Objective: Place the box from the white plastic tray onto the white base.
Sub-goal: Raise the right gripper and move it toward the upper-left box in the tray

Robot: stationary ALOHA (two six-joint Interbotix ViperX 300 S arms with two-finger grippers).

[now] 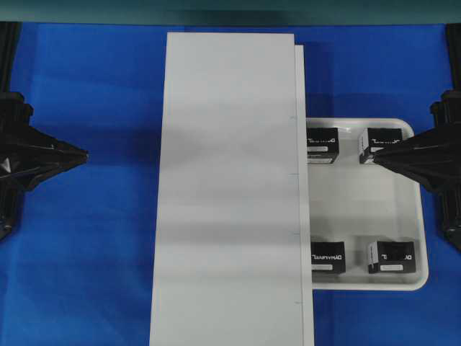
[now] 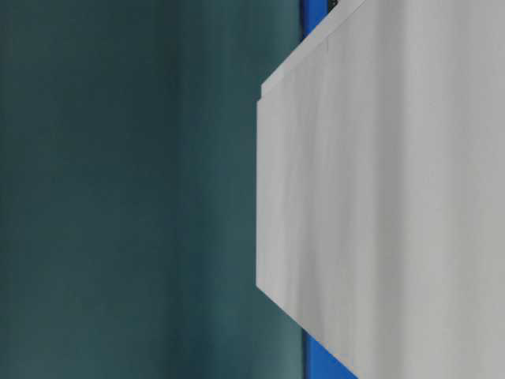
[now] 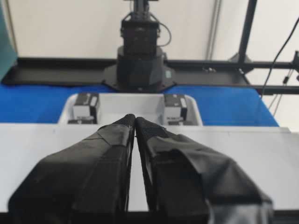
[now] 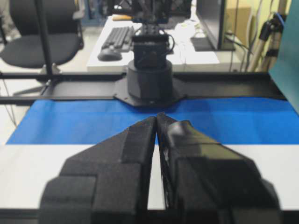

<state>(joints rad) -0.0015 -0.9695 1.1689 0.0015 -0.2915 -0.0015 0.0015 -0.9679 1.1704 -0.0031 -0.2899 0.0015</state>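
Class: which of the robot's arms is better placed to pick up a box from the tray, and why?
Right. The right gripper hangs over the white plastic tray beside a box; the left gripper sits beyond the white base.

Even, bright light falls from above; faint grey bands of shadow cross the white base [image 1: 230, 187]; the white plastic tray [image 1: 403, 209] shows a soft sheen; the table-level view is blurred and rotated; wrist views blur the near tools.
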